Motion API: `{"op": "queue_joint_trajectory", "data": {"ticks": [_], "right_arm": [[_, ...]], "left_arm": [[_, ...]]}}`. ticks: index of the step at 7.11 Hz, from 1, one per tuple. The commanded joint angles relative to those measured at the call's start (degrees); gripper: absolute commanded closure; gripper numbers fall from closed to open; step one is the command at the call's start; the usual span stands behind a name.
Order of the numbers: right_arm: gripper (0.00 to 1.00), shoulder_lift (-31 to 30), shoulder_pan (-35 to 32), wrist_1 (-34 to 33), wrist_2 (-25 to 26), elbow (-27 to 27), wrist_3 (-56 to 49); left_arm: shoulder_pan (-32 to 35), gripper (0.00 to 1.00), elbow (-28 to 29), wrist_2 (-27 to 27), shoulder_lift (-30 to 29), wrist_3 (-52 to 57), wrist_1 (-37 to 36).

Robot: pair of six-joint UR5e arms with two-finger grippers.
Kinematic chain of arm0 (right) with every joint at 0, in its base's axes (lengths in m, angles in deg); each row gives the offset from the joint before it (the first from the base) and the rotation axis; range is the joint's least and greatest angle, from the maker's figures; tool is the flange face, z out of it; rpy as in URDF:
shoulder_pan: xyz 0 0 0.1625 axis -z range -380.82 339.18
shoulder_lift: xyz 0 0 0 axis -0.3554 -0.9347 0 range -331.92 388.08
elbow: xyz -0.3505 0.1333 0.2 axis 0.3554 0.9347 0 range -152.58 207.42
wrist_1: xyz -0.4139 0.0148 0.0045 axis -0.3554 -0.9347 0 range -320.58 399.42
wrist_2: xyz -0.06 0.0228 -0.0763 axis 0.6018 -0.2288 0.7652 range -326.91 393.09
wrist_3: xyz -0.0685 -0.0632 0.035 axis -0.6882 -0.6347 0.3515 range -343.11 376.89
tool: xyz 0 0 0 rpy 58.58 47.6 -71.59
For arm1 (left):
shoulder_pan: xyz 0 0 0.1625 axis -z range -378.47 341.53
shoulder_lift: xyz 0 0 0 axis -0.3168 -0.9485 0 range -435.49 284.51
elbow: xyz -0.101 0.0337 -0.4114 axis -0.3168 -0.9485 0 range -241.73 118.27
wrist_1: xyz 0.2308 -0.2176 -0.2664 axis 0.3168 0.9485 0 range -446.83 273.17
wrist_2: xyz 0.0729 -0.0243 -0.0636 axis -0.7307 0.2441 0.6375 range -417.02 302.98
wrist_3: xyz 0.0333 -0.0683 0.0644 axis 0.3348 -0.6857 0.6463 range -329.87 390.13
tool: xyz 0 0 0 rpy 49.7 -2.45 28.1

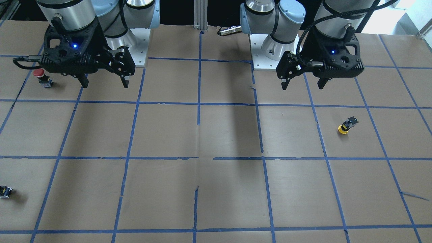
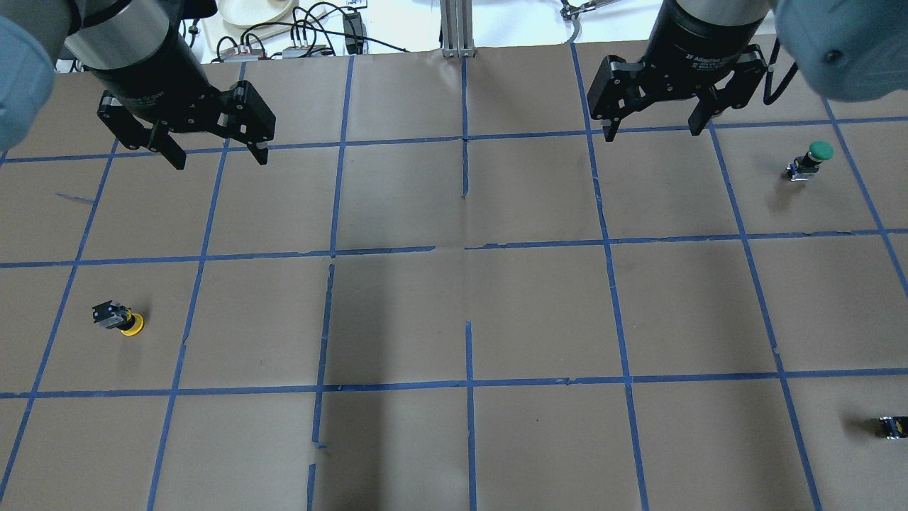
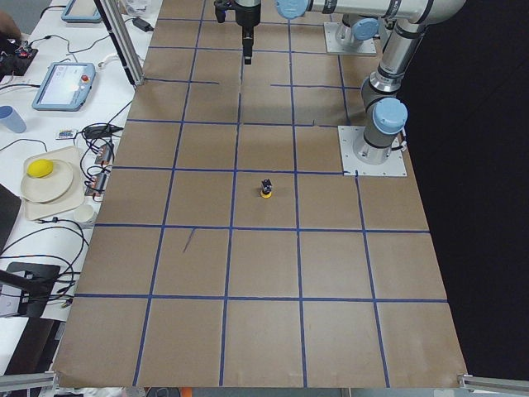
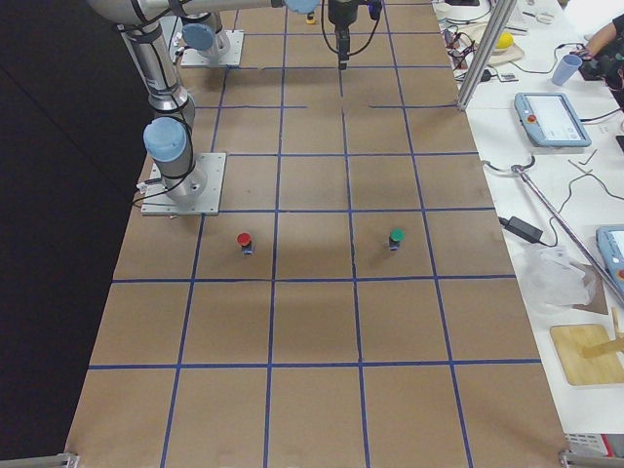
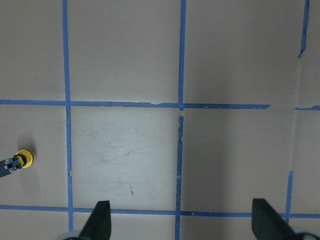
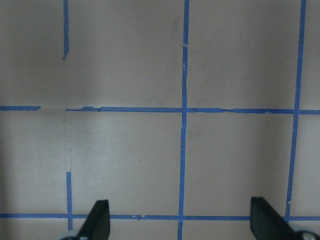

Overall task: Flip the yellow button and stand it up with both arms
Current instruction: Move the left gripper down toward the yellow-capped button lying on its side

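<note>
The left tool (image 2: 218,160) was seen released and empty above the desk (image 2: 454,319), its jaws spread wide. The right tool (image 2: 654,131) was likewise released, with nothing held. In the overhead view the yellow button (image 2: 122,321) was found well apart from the left tool, at about 7 o'clock of it, apparently resting on its cap with the black body uppermost. It was judged light, rigid and easily toppled, with a rounded cap likely to slip. The squarer body, taken across its flat sides, was judged the better place to be gripped.
</note>
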State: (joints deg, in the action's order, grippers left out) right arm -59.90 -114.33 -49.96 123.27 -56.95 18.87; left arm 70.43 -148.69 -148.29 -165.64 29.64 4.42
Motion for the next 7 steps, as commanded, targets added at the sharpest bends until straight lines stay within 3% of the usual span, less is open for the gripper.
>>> {"op": "queue_joint_trajectory", "data": {"ticks": [1, 4, 7], "right_arm": [[0.00, 0.00, 0.00, 0.00, 0.00, 0.00, -0.05], [0.00, 0.00, 0.00, 0.00, 0.00, 0.00, -0.05], [0.00, 0.00, 0.00, 0.00, 0.00, 0.00, -0.05]], "left_arm": [[-0.22, 0.00, -1.53, -0.39, 0.49, 0.23, 0.67], [-7.64, 0.00, -4.77, -1.88, 0.33, 5.93, 3.06], [-20.20, 0.00, -11.20, -3.12, -1.34, 10.75, -4.23]]}}
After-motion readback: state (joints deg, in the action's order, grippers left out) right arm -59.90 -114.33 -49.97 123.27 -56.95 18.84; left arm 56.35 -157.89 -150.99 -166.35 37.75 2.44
